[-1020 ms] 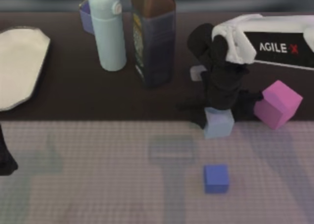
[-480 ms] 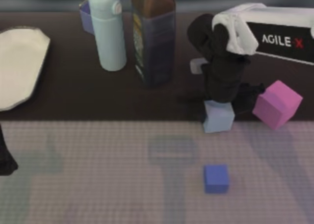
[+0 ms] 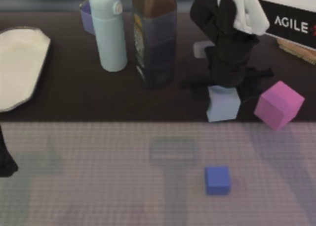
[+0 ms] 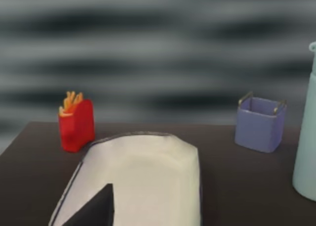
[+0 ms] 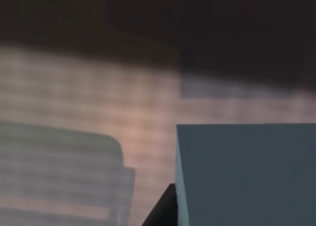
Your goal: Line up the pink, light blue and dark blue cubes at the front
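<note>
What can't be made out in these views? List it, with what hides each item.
- Right gripper, top view: its fingers are hidden under the arm's own black wrist, so the grip on the light blue cube is unseen.
- Light blue cube, right wrist view: cut off by the frame edge.
- Left gripper, top view: mostly cut off at the left edge.
- Periwinkle cup, top view: largely behind the pale blue bottle.
- Brown bottle label: blurred.

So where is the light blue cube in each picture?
Top view: the light blue cube sits right of centre under the right gripper, held above the dark brown surface, beside the pink cube.
Left wrist view: not in it.
Right wrist view: the same cube fills the nearest corner.
Shared landmark: the grey-lilac grid surface shows in the top view and behind the cube in the right wrist view.
</note>
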